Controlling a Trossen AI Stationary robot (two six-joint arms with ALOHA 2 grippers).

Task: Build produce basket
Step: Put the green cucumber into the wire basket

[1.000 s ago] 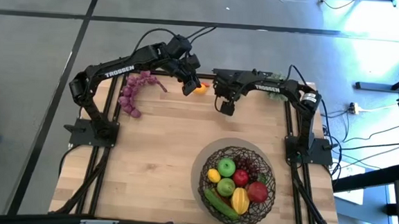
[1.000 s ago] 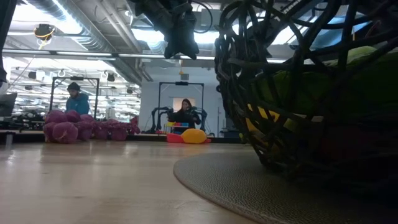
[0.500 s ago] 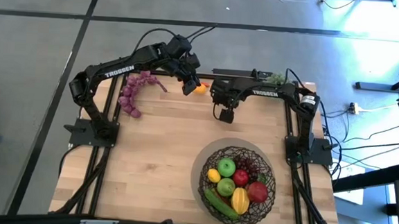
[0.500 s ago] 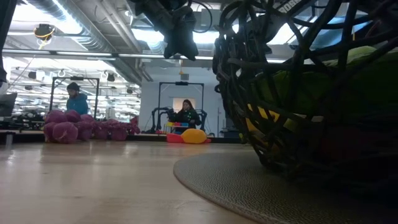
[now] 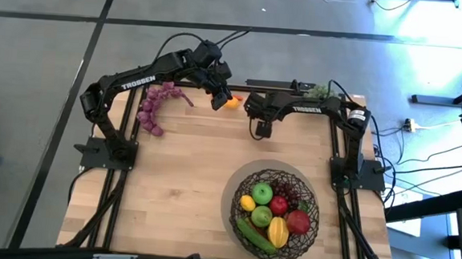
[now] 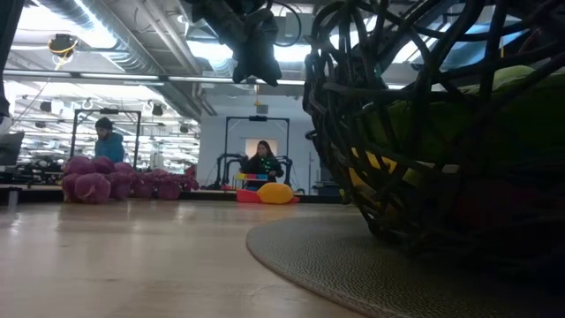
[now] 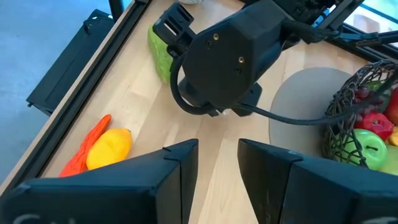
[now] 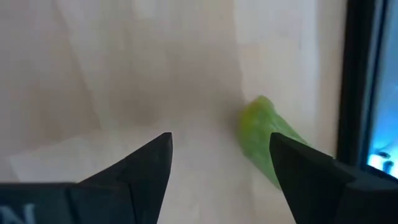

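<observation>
The dark woven basket (image 5: 274, 211) stands on a round grey mat at the near right. It holds green and red apples, lemons, a cucumber and dark grapes. A yellow lemon (image 7: 112, 148) and an orange-red chili (image 7: 86, 151) lie at the far edge, just beside my left gripper (image 7: 217, 155), which is open and empty. Purple grapes (image 5: 153, 109) lie at the far left. My right gripper (image 5: 261, 130) hangs open and empty over the far middle of the table. Its wrist view shows a green vegetable (image 8: 267, 146) ahead of it.
The basket (image 6: 441, 132) fills the right of the low view, with the grapes (image 6: 97, 181) and lemon (image 6: 275, 193) far behind. The grey mat (image 5: 247, 187) reaches out beyond the basket. People show in the room beyond the table. Bare wood lies at the near left.
My right gripper has shifted a little toward the table's near edge. The produce and the basket have stayed where they were.
</observation>
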